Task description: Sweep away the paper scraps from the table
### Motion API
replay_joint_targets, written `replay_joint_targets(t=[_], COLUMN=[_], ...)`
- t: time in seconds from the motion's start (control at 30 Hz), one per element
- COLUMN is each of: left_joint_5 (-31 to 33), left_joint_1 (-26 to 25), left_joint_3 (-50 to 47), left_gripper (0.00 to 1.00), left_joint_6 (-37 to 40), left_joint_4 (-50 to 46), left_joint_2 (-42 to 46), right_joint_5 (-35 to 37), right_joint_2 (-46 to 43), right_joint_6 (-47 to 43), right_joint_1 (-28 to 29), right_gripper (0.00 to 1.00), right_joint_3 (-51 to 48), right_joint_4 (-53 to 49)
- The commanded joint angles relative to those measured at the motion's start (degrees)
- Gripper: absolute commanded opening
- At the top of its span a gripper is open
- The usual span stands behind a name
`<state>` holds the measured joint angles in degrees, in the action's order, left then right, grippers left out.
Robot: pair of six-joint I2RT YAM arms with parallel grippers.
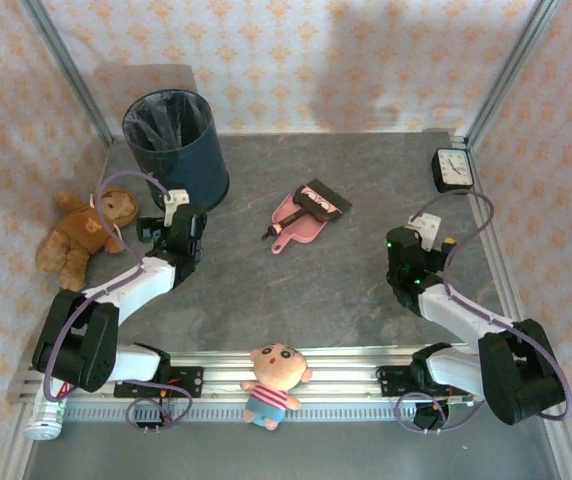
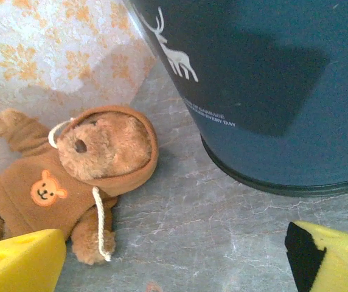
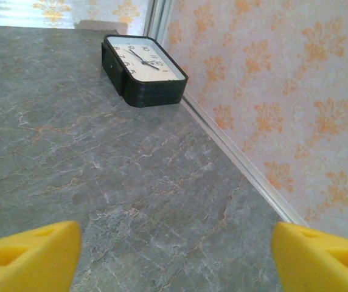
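Observation:
The dark grey table (image 1: 346, 290) shows no paper scraps that I can make out from above. A tiny reddish fleck (image 2: 153, 286) lies on the stone between my left fingers, too small to identify. My left gripper (image 1: 158, 226) (image 2: 174, 261) hangs open beside the blue bin, nothing between its yellow fingers (image 2: 22, 264). My right gripper (image 1: 413, 248) (image 3: 174, 255) is open over bare table at the right, facing the clock. A pink dustpan (image 1: 294, 228) with a dark brush (image 1: 324, 198) resting on it lies mid-table, apart from both grippers.
A dark blue bin (image 1: 178, 145) (image 2: 271, 91) stands at the back left. A brown teddy bear (image 1: 81, 235) (image 2: 70, 176) lies left of it. A black clock (image 1: 453, 168) (image 3: 143, 73) sits at the back right by the wall. A small doll (image 1: 274, 385) lies on the front rail.

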<state>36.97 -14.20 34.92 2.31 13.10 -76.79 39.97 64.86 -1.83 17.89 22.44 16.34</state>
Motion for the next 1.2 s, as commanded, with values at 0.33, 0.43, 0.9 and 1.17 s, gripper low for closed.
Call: replay_joint_targets(t=[0.33,0.43,0.9,1.17], left_joint_5=[-17.72,-21.16,-23.82,-22.38], left_joint_1=[6.45,8.13,9.92,9.98], left_joint_3=[-10.13,-11.99,-12.87,-13.23], left_gripper=[1.00,1.00,1.00,1.00], left_joint_6=[-0.27,-0.69,-1.83,-2.31], left_joint_4=[26.70,32.06,37.19,37.87], left_joint_2=[-4.14,-6.19,-10.59,-10.66], right_joint_5=[-24.08,-27.61,-32.46,-33.84], right_joint_2=[-0.48,1.81,19.20,22.26], right_joint_6=[2.43,2.40,0.84,-0.07], right_joint_1=[-12.66,-14.37,-15.87,-15.82], right_gripper=[0.91,0.91,0.91,0.99], right_joint_3=[-7.56,-7.51,-1.81,1.11], right_joint_4=[19.40,22.66,31.76,29.12])
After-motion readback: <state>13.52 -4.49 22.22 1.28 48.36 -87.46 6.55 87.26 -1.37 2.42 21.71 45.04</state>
